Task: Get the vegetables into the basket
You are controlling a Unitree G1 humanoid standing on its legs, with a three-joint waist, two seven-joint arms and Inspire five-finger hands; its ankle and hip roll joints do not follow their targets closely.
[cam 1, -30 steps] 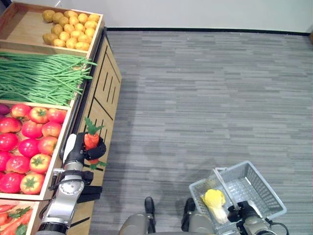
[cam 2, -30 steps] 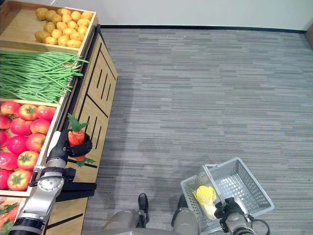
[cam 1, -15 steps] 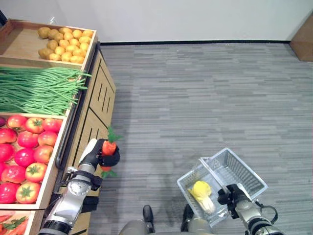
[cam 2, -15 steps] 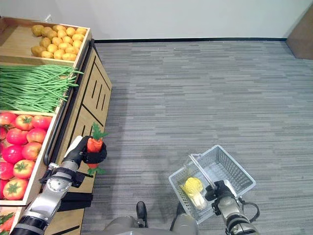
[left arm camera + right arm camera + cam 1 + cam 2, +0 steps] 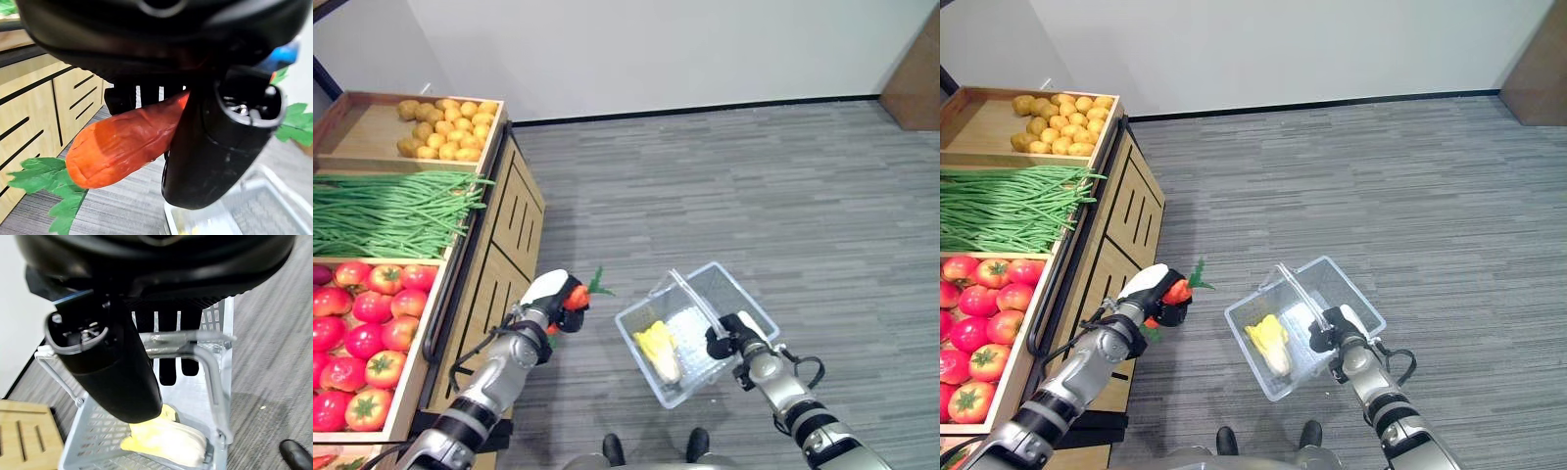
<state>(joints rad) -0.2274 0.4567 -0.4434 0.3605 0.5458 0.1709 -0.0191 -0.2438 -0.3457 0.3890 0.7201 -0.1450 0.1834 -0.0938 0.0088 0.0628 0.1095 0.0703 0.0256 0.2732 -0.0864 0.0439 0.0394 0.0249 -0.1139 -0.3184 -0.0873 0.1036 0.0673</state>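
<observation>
The orange toy carrot with green leafy tops (image 5: 576,297) sits in the left hand (image 5: 551,290), whose dark fingers and thumb are curled round its body; in the left wrist view the carrot (image 5: 122,147) lies crosswise in that grasp, its blunt end and a sprig of leaves sticking out past the thumb. No writing can be read on the carrot or on anything around it. The left arm reaches forward and toward the robot's right from the stand's side, the hand held in the air above the grey carpeted floor (image 5: 754,186), with the carrot's leaves pointing at the basket.

Just to the right of that hand, apart from it, hangs the pale grey plastic mesh basket with a wire handle (image 5: 744,314). The right hand (image 5: 724,339) is clenched on the basket's handle (image 5: 215,382), carrying the basket tilted above the floor. Inside, on the side nearer the left hand, lies a yellow-and-white leafy cabbage (image 5: 660,348).

Behind and to the left of the left hand stands the wooden produce stand (image 5: 504,215), holding red tomatoes (image 5: 362,313), a heap of long green beans (image 5: 391,211) and, farthest off, yellow-brown potatoes (image 5: 445,122).
</observation>
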